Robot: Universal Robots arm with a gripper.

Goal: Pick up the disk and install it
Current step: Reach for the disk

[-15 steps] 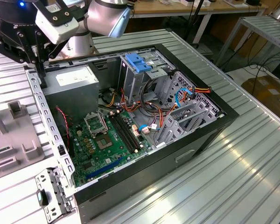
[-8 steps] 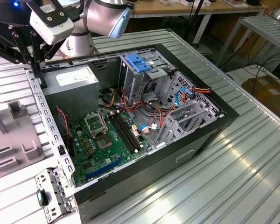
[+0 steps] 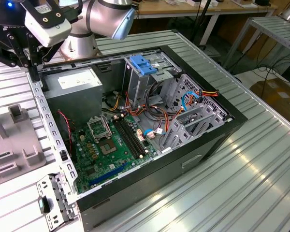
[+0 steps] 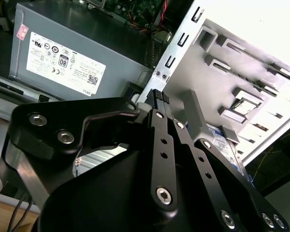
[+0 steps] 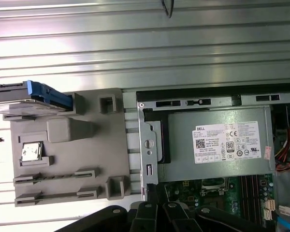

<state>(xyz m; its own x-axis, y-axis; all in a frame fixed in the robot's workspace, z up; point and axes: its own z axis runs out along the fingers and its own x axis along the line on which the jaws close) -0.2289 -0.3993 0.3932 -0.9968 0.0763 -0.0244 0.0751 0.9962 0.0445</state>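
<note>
pincer [image 4: 157, 99]: tips together, clamped on nothing, poised above the case [image 3: 183, 164] edge, by the power supply [image 3: 72, 89]
step: judged as approach for the pick-up, disk not yet grasped
disk [image 5: 38, 94]: blue-railed, resting on the grey fixture [image 5: 87, 145], apart from the pincer
fixture: on the surface [image 3: 261, 169], at nine o'clock of the open case in the exterior view
writing: white printed sticker [image 5: 227, 142] on the power supply, left unread

disk [image 5: 24, 96]: dark edge, blue rails | gripper [image 4: 159, 99]: black, silver screws | PSU [image 3: 72, 89]: grey, white sticker, black print | board [image 3: 106, 150]: green, black slots, one blue slot | latch [image 3: 144, 65]: light blue | cage [image 3: 193, 121]: pale grey | tray [image 5: 67, 145]: grey | table [image 3: 241, 164]: silver, ribbed stripes | case [image 3: 183, 162]: black | cables [image 3: 205, 93]: red, orange, yellow | arm [image 3: 108, 14]: silver, blue cap | mount [image 3: 48, 24]: white
</note>
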